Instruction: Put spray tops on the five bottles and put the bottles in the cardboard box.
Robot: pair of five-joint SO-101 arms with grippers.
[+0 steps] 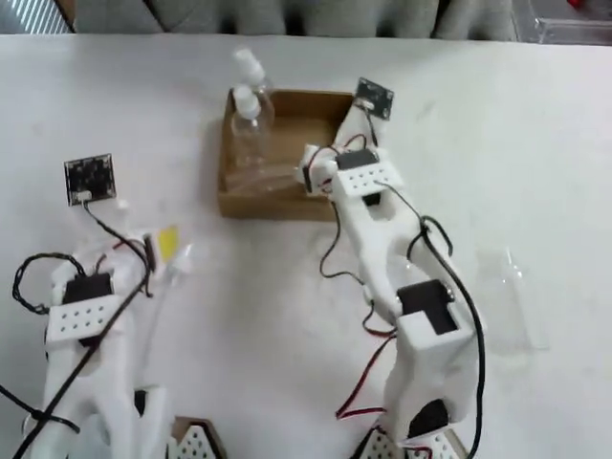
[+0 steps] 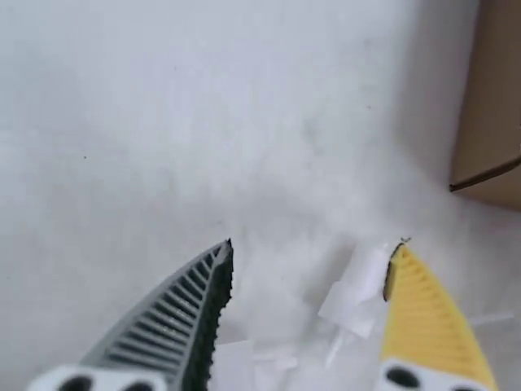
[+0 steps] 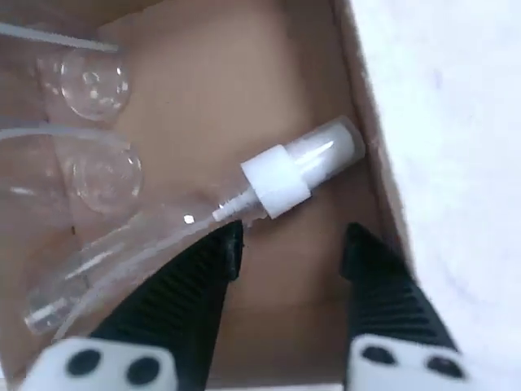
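A white table is seen from above, with a box set toward 12 o'clock from its centre. Two upright bottles, both topped, are stood at the box's 9 o'clock side. The right gripper is held over the box's 3 o'clock side, its black fingers spread with nothing pinched. Beneath it a third bottle is laid flat on the box floor, with a fitted top. The left gripper is held low over the table toward 8 o'clock, well apart from the box, with its grey and yellow fingers spread. A loose top is laid on the table between them, touching or just beside the yellow finger. A faint clear shape, possibly a bottle, is seen toward 4 o'clock.
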